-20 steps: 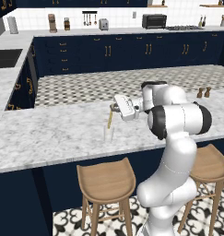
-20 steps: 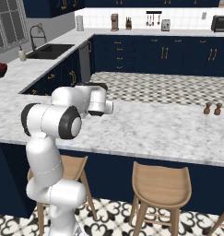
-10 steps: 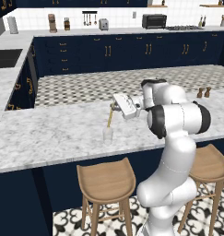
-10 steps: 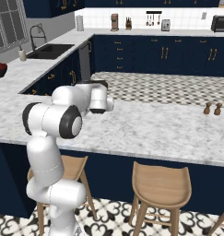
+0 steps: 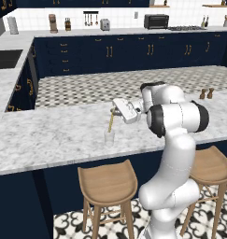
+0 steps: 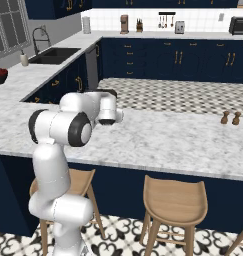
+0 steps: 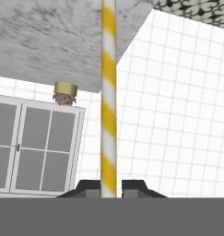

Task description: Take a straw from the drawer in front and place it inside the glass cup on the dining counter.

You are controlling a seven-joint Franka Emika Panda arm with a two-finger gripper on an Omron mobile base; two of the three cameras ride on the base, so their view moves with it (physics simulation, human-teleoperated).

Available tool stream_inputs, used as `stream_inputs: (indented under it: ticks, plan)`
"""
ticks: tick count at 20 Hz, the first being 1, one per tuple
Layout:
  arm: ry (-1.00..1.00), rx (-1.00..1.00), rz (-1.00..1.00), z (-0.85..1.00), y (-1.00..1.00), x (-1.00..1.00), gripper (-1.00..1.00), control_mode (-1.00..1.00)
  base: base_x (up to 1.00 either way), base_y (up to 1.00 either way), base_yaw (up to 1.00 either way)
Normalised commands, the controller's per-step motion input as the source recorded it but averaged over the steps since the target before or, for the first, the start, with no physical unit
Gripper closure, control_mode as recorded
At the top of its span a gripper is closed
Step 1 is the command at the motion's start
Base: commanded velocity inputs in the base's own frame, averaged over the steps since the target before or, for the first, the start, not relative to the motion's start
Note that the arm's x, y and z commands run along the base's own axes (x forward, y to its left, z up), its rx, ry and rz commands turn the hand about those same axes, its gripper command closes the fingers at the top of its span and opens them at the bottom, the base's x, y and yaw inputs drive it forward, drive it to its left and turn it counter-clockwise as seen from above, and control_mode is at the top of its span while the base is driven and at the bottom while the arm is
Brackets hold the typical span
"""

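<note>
My hand [image 5: 116, 112] was slightly open around the straw [image 5: 110, 123], the two dark fingertips [image 7: 89, 188] at its sides near one end. In the hand view the straw ran straight away from the fingertips, a thin round stick with yellow and white bands. From the left base view it hung down from my hand, a little tilted, and its lower end was at the mouth of the glass cup [image 5: 109, 137]; I could not tell if the tip was already inside the rim or only just above it.

The glass cup stood on the worktop [image 5: 49, 140] directly below my hand, near the front edge above the wooden stool [image 5: 108, 181]. It was small, clear and nearly invisible against the pale stone, so its rim was hard to find.

I judged that the placing step was close to its end, but some things could go wrong. If the tip was beside the rim and not over the opening, the straw would slide down the outside wall and fall on the worktop. The straw looked much taller than the cup, so after release it could lean hard on the rim and tip the light cup, or roll out. A sideways push from my hand could also knock the cup toward the edge.

The worktop was white-grey marbled stone, smooth and flat, and the stool seat was rounded wood.
</note>
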Motion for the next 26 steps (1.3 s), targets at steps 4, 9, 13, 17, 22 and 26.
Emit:
stream_inputs:
  ticks: [4,9,13,17,22,26]
  plan:
    - [0.0,0.0,0.07,-0.18,-0.02,0.24,1.0,-1.0,0.0,0.0,0.0]
    - [0.0,0.0,0.07,-0.22,-0.03,0.2,1.0,-1.0,0.0,0.0,0.0]
    - [0.0,0.0,0.04,-0.22,-0.04,0.09,1.0,-1.0,0.0,0.0,0.0]
    - [0.0,0.0,0.05,-0.16,-0.05,0.08,1.0,-1.0,0.0,0.0,0.0]
    - [0.0,0.0,0.01,-0.06,-0.02,-0.07,-1.0,-1.0,0.0,0.0,0.0]
    - [0.0,0.0,0.0,0.0,-0.01,-0.07,-1.0,-1.0,0.0,0.0,0.0]
